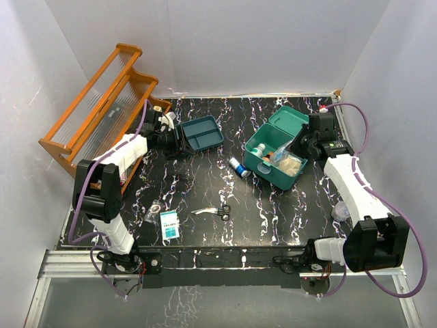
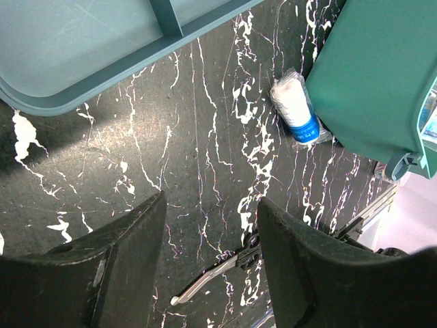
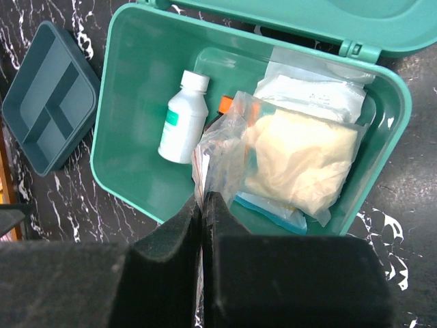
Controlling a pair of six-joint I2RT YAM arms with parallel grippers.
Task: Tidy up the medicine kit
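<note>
The medicine kit [image 1: 268, 171] is a teal box standing open at the right of the table, lid up behind it. Inside the medicine kit [image 3: 130, 164] lie a white bottle [image 3: 183, 119] and flat packets. My right gripper [image 3: 204, 197] is shut on the edge of a clear plastic bag [image 3: 300, 160] of cream-coloured material, held over the box's near wall. From above, the right gripper [image 1: 298, 145] hangs over the box. My left gripper [image 2: 213, 199] is open and holds nothing, above bare table beside the dark teal tray [image 2: 82, 48]. Seen from above, the left gripper [image 1: 172, 140] sits at the tray's left edge.
An orange wooden rack [image 1: 102, 102] stands at the back left. A white and blue roll [image 1: 239, 167] lies against the kit's left side. Scissors [image 1: 215, 211], a teal-and-white packet [image 1: 169, 223] and a small clear item [image 1: 156, 210] lie near the front edge.
</note>
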